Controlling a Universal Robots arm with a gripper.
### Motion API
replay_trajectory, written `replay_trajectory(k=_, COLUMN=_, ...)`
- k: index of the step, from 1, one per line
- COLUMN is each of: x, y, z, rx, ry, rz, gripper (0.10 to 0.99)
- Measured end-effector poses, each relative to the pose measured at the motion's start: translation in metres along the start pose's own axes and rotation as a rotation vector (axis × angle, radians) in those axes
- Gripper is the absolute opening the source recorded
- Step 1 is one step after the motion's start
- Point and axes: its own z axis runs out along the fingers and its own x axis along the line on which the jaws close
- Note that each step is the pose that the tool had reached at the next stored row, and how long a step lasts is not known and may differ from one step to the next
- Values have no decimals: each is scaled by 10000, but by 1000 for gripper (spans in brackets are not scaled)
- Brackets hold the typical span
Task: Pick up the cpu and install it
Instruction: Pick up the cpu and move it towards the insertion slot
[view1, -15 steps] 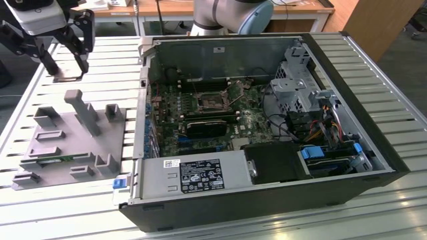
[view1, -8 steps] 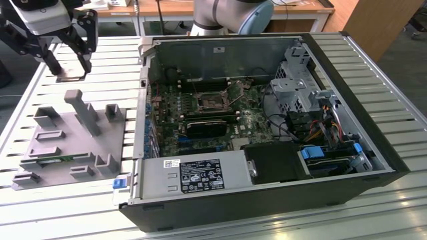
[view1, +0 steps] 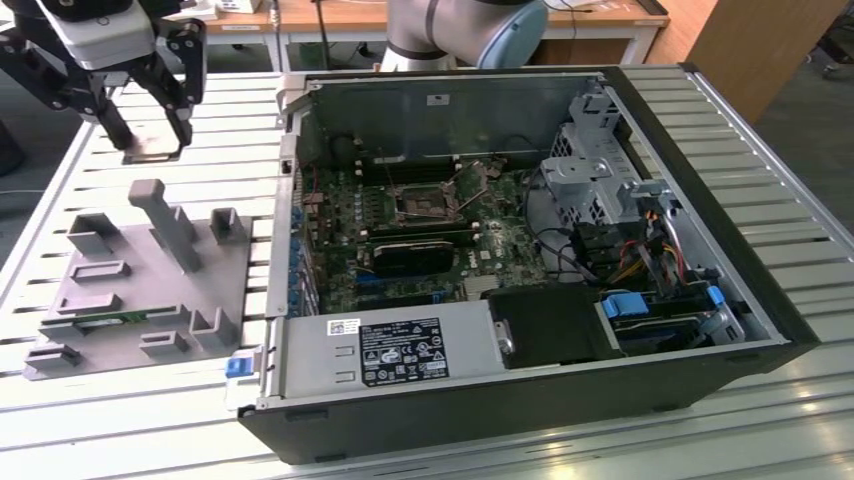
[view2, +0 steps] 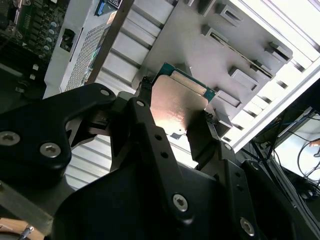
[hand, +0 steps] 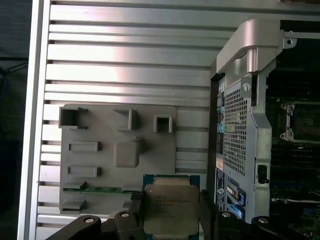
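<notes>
My gripper (view1: 147, 135) hangs over the slatted table at the exterior view's far left, beyond the grey fixture plate (view1: 147, 270). It is shut on the cpu (view1: 150, 150), a flat silver-grey square held by its edges clear of the table. In both wrist views the cpu (hand: 170, 207) (view2: 177, 107) sits between the black fingers (hand: 205, 210), its shiny top and green rim showing. The motherboard's open socket (view1: 430, 203) lies inside the computer case (view1: 721, 250), well to the right of the gripper.
The fixture plate (hand: 117, 155) carries raised posts and slots, with a green memory stick (hand: 100, 189) in one slot. Inside the case are cables, a drive cage (view1: 601, 160) and a black block (view1: 420, 250). Case walls (hand: 245, 100) rise beside the fixture.
</notes>
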Motion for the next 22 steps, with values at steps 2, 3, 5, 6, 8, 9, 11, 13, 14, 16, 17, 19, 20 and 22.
replay_trajectory(k=2, x=-21, y=-1, z=0, rx=0, ry=0, rz=0, gripper=533)
replay_trajectory(k=3, x=-28, y=-1, z=0, rx=0, ry=0, rz=0, gripper=533)
replay_trajectory(k=5, x=-42, y=-1, z=-1, rx=0, ry=1, rz=0, gripper=533)
replay_trajectory(k=6, x=-47, y=-1, z=-1, rx=0, ry=1, rz=0, gripper=533)
replay_trajectory(k=8, x=-59, y=-2, z=-1, rx=0, ry=1, rz=0, gripper=533)
replay_trajectory(k=9, x=-65, y=-2, z=-1, rx=0, ry=0, rz=0, gripper=533)
replay_trajectory(k=11, x=-82, y=-2, z=-1, rx=0, ry=0, rz=-1, gripper=533)
replay_trajectory(k=13, x=-99, y=-3, z=-1, rx=0, ry=1, rz=-1, gripper=533)
replay_trajectory(k=14, x=-106, y=-3, z=-1, rx=0, ry=1, rz=0, gripper=533)
replay_trajectory(k=16, x=-120, y=-3, z=-1, rx=0, ry=0, rz=0, gripper=533)
replay_trajectory(k=17, x=-124, y=-4, z=-1, rx=0, ry=0, rz=0, gripper=533)
replay_trajectory(k=19, x=-134, y=-4, z=-2, rx=0, ry=1, rz=0, gripper=533)
replay_trajectory(k=20, x=-138, y=-4, z=-2, rx=0, ry=0, rz=0, gripper=533)
replay_trajectory(k=22, x=-143, y=-4, z=-2, rx=0, ry=1, rz=1, gripper=533)
